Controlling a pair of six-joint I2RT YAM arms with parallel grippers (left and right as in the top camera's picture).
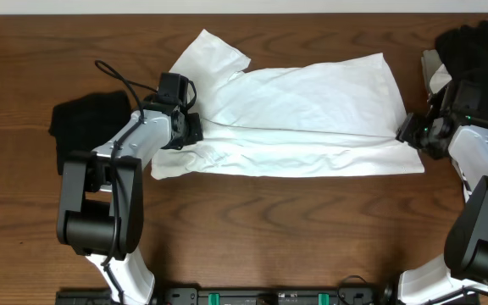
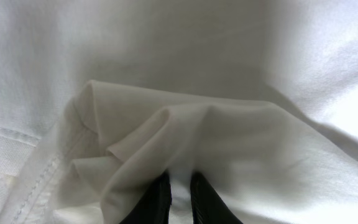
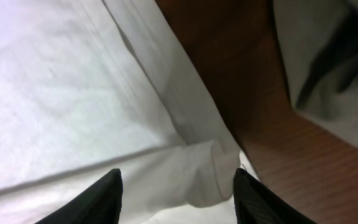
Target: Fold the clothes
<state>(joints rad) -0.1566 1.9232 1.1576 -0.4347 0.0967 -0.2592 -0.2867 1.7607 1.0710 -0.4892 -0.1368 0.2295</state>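
The white T-shirt (image 1: 303, 114) lies folded lengthwise across the middle of the table, one sleeve sticking out at the upper left. No chest print shows. My left gripper (image 1: 191, 129) is at the shirt's left end, shut on a bunched fold of the white fabric (image 2: 166, 143), its fingers (image 2: 180, 198) nearly together. My right gripper (image 1: 407, 132) is at the shirt's right edge, open, its fingers (image 3: 178, 186) spread on either side of a rolled fold of the white fabric (image 3: 204, 174).
A black garment (image 1: 87, 127) lies at the left edge beside the left arm. A black garment (image 1: 473, 47) over a pale one (image 1: 437, 68) sits at the far right, also in the right wrist view (image 3: 328, 68). Bare wooden table (image 1: 278, 229) runs along the front.
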